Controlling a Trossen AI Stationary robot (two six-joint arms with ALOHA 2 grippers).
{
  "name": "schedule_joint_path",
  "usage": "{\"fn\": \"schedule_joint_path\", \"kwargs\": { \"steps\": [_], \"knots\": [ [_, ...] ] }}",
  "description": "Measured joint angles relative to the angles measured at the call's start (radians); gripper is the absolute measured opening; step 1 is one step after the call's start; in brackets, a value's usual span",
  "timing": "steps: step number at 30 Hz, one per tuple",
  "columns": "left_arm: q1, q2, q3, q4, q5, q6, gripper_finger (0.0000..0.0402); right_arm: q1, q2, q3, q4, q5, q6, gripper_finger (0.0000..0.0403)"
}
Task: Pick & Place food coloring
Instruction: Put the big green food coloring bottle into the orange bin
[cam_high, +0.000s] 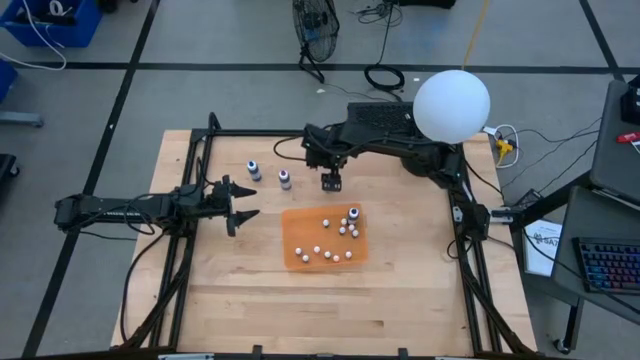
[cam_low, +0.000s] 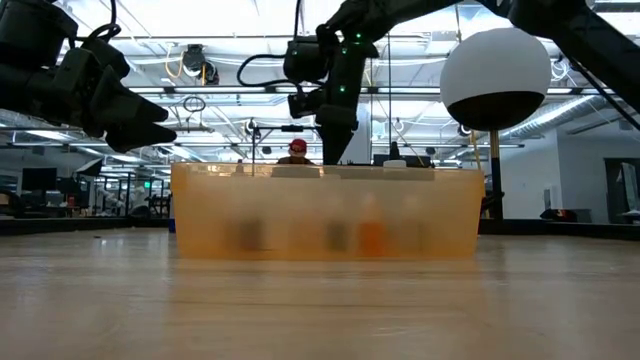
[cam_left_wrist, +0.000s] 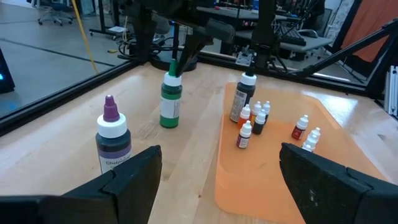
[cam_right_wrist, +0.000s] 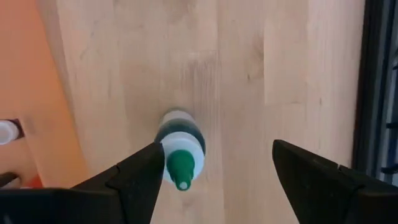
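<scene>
Two food coloring bottles stand upright on the bare wood left of the orange tray (cam_high: 300, 252). One has a purple tip (cam_high: 253, 170) (cam_left_wrist: 113, 140), the other a green tip (cam_high: 285, 179) (cam_left_wrist: 170, 96) (cam_right_wrist: 180, 149). Several more small bottles (cam_left_wrist: 252, 124) stand inside the tray, along with a taller dark one with a white cap (cam_left_wrist: 244, 96) (cam_high: 352, 214). My right gripper (cam_high: 331, 182) (cam_right_wrist: 214, 177) (cam_low: 335, 140) points down, open, raised above the table. The green-tipped bottle shows just beside one of its fingers (cam_right_wrist: 140, 177), below it. My left gripper (cam_high: 240, 203) (cam_left_wrist: 217, 180) (cam_low: 140, 125) is open and level, left of both bottles.
The tray (cam_low: 325, 210) sits mid-table with bare wood around it. A black frame runs along the table's left edge (cam_high: 190, 200) and right edge (cam_high: 465, 220). A white sphere (cam_high: 452, 105) sits over the right arm. A person in a red cap (cam_low: 297, 150) is far behind the table.
</scene>
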Motion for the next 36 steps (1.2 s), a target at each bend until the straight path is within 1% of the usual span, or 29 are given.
{"fn": "schedule_joint_path", "kwargs": {
  "steps": [4, 9, 12, 22, 24, 33, 36],
  "knots": [
    [0.0, 0.0, 0.0, 0.0, 0.0, 0.0, 0.0324, 0.0, -0.003, -0.037, 0.011, -0.064, 0.028, 0.0283],
    [0.0, 0.0, 0.0, 0.0, 0.0, 0.0, 0.0324, 0.006, 0.012, -0.104, -0.006, -0.045, 0.023, 0.0283],
    [0.0, 0.0, 0.0, 0.0, 0.0, 0.0, 0.0324, 0.007, 0.002, -0.125, 0.015, -0.039, 0.021, 0.0283],
    [0.0, 0.0, 0.0, 0.0, 0.0, 0.0, 0.0324, 0.006, 0.003, -0.131, 0.039, -0.039, 0.017, 0.0283],
    [0.0, 0.0, 0.0, 0.0, 0.0, 0.0, 0.0324, 0.005, 0.003, -0.131, 0.042, -0.019, 0.021, 0.0283],
    [0.0, 0.0, 0.0, 0.0, 0.0, 0.0, 0.0324, -0.042, 0.003, -0.131, 0.05, -0.022, 0.016, 0.0283],
    [0.0, 0.0, 0.0, 0.0, 0.0, 0.0, 0.0324, -0.076, 0.003, -0.131, 0.061, -0.036, 0.014, 0.0283]
  ]
}}
